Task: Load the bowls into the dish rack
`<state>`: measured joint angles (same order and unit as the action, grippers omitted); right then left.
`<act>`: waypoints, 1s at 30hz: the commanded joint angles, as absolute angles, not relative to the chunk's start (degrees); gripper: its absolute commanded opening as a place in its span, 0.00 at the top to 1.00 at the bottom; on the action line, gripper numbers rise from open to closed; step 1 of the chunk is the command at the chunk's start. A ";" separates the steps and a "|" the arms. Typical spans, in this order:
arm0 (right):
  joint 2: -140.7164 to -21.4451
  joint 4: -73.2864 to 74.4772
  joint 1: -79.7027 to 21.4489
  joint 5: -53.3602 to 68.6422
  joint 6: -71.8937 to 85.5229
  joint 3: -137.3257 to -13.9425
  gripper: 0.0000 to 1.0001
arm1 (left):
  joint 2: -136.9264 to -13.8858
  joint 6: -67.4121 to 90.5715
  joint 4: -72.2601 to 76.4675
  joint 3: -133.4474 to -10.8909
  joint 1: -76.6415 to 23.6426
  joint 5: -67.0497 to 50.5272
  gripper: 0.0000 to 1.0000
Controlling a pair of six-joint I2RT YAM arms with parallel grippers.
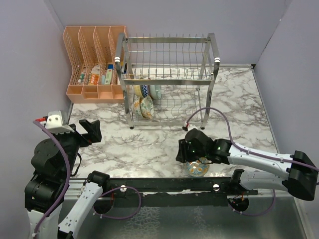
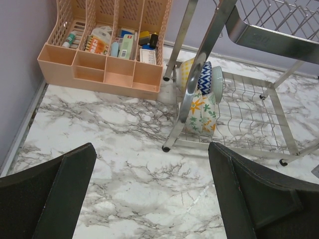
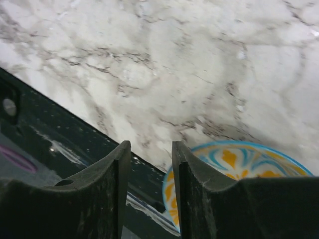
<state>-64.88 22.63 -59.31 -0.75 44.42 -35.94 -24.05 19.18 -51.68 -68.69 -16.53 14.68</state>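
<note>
One bowl (image 1: pixel 198 168) with a blue rim and yellow-orange pattern sits face up at the table's front edge. My right gripper (image 1: pixel 185 155) hovers just over its left side. In the right wrist view the bowl (image 3: pixel 234 159) lies under and beside the right finger, and the right gripper (image 3: pixel 150 147) is open a narrow gap, clamping nothing. Several bowls (image 1: pixel 144 106) stand on edge at the left end of the dish rack's (image 1: pixel 214 59) lower tier. The left wrist view shows those bowls (image 2: pixel 202 112) behind a rack post (image 2: pixel 197 82). My left gripper (image 2: pixel 152 149) is open and empty, well left of the rack.
A peach slotted organizer (image 1: pixel 94 55) with small items stands at the back left, touching the rack's left side; it also shows in the left wrist view (image 2: pixel 104 74). A dark rail (image 1: pixel 164 185) runs along the table's front edge. Purple walls enclose the sides.
</note>
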 commanded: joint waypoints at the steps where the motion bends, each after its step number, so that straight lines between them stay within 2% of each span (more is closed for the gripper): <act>1: -62.69 37.12 -59.86 -9.33 43.95 -39.87 0.60 | -23.35 19.53 -50.29 -68.71 -16.69 13.67 0.01; 13: -64.33 46.63 -68.18 -13.75 51.36 -43.10 0.58 | -23.31 18.92 -50.26 -67.75 -16.68 13.90 0.01; 20: -72.31 51.18 -75.26 -19.54 55.30 -48.34 0.56 | -23.63 18.21 -50.04 -67.85 -16.62 13.71 0.01; 26: -75.97 53.39 -77.58 -22.61 57.52 -50.14 0.51 | -23.09 17.69 -50.76 -67.65 -16.69 14.13 0.01; 30: -75.97 51.84 -77.64 -22.37 56.63 -49.51 0.39 | -22.66 17.46 -51.13 -67.48 -16.72 14.39 0.01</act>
